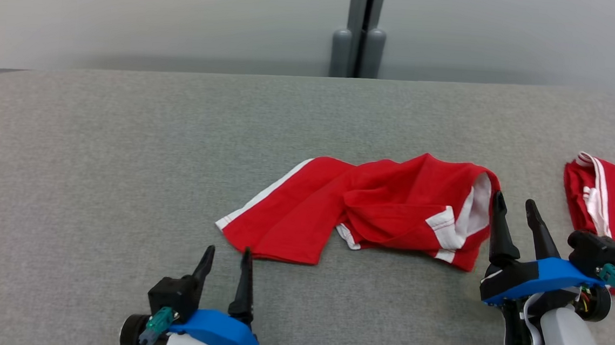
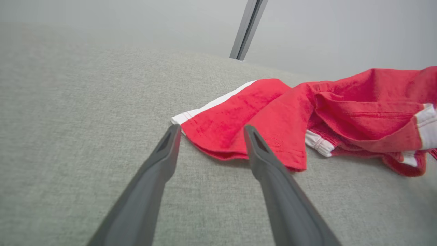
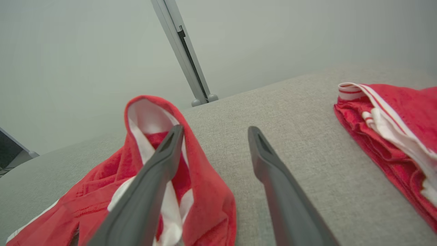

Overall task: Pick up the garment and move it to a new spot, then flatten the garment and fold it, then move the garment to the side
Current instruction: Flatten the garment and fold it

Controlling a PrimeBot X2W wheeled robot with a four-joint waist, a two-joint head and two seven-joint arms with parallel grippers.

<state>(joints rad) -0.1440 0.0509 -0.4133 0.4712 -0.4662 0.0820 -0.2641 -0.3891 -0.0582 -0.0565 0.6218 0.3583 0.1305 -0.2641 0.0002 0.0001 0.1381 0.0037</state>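
The garment (image 1: pixel 380 210) is red with white stripes and lies crumpled in a long strip across the middle of the grey table (image 1: pixel 124 154). My left gripper (image 1: pixel 229 253) is open just in front of its near left corner; in the left wrist view that gripper (image 2: pixel 211 130) has its fingertips at the hem of the garment (image 2: pixel 273 112). My right gripper (image 1: pixel 515 200) stands open at the garment's right end. In the right wrist view, this gripper (image 3: pixel 215 129) has its left finger over the raised fold of the garment (image 3: pixel 205 191), with bare table between the fingers.
A second red and white piece of clothing (image 1: pixel 613 210) lies folded at the table's right edge, close to my right arm, and is also seen in the right wrist view (image 3: pixel 392 136). A grey post (image 1: pixel 359 41) stands behind the table's far edge.
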